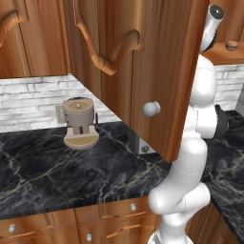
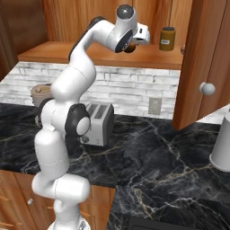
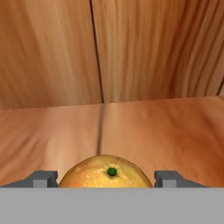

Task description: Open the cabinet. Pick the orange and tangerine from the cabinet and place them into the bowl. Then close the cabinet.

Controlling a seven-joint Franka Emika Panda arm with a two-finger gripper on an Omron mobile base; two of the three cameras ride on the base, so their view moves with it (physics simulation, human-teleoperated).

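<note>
While the cabinet (image 2: pixel 204 67) door is standing open, your gripper (image 3: pixel 106 178) is reaching onto its shelf; the fingers (image 3: pixel 43 178) are sitting wide on either side of the orange (image 3: pixel 105 171), and you cannot tell whether they are touching it.

Cabinet shelf (image 3: pixel 166 127) bears orange (image 3: pixel 105 173); jar (image 2: pixel 167 38) there too
</note>
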